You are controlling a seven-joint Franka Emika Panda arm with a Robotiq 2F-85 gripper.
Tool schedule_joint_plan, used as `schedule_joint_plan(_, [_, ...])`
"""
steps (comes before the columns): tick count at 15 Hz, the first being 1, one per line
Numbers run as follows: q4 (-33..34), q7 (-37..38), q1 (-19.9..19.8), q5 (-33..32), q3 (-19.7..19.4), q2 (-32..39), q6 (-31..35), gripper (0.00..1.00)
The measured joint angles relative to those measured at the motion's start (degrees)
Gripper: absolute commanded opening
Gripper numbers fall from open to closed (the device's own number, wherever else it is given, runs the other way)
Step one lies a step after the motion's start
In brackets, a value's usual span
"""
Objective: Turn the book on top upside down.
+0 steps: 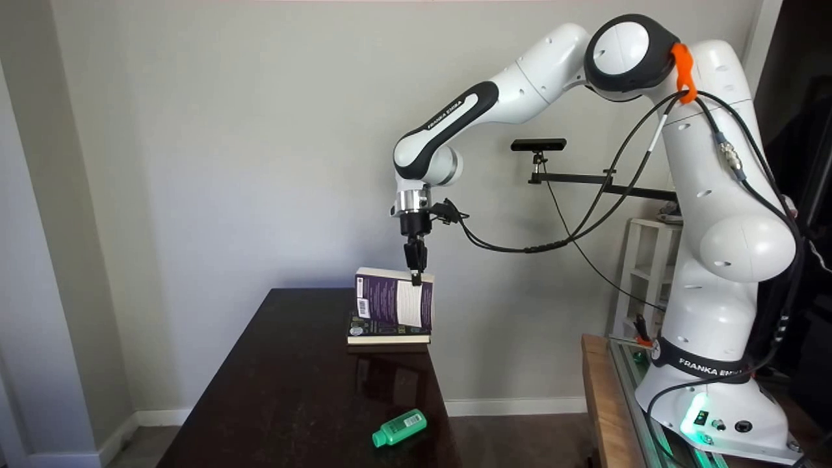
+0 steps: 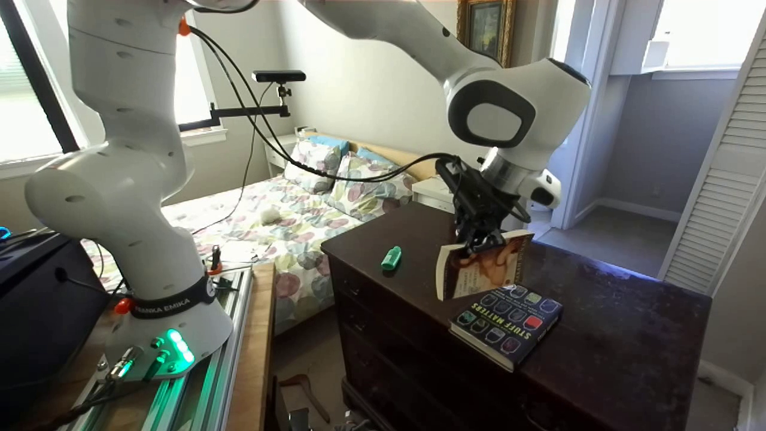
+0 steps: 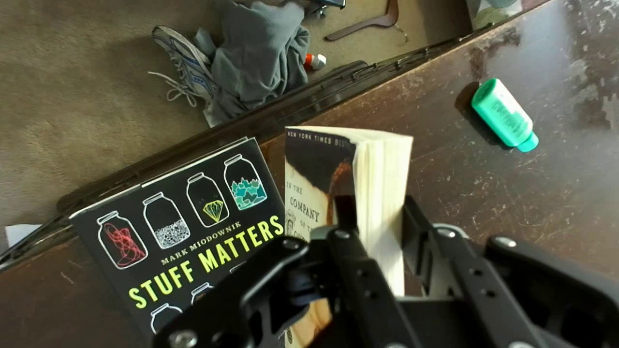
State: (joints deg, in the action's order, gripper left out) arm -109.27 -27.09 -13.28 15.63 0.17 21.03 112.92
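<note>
- The claw (image 3: pixel 378 212) is clamped on the top book (image 3: pixel 382 169); its jaws stand only the book's thickness apart, one against each cover; it points down
- The top book is held on edge above the dresser (image 2: pixel 616 335); its long pale page edge faces up in the wrist view; its tan front (image 2: pixel 494 269) with an orange picture shows in an exterior view, its purple back (image 1: pixel 383 296) with a barcode in an exterior view
- The lower book (image 2: pixel 505 323) lies flat at the dresser's edge, partly hidden by the top book in the wrist view; dark cover, drawn jars, yellow "Stuff Matters"; whether the two touch, I cannot tell
- The green bottle (image 3: pixel 503 113) lies on its side on the dresser, well apart from both books
- The arm (image 1: pixel 533 84) reaches over from its base (image 1: pixel 747 403); green lights (image 2: pixel 179 345) glow there; cables (image 1: pixel 543 248) loop along it in both exterior views
- On the floor (image 3: pixel 72 72), a shoe (image 3: pixel 186 60) touches a grey cloth (image 3: pixel 261 53); a hanger (image 3: pixel 382 20) lies near
- A bed (image 2: pixel 239 203) with pillows (image 2: pixel 359 185) stands beyond the dresser in an exterior view
</note>
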Motion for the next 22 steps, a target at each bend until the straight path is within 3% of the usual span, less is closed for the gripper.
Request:
schedule_joint_plan(7, [1.60,-11.77,-4.77,2.47,-1.19,4.56,-5.41,0.07])
schedule_joint_plan(22, [5.56,-10.57,-4.80,1.91,-2.67,8.54,-0.21,0.07])
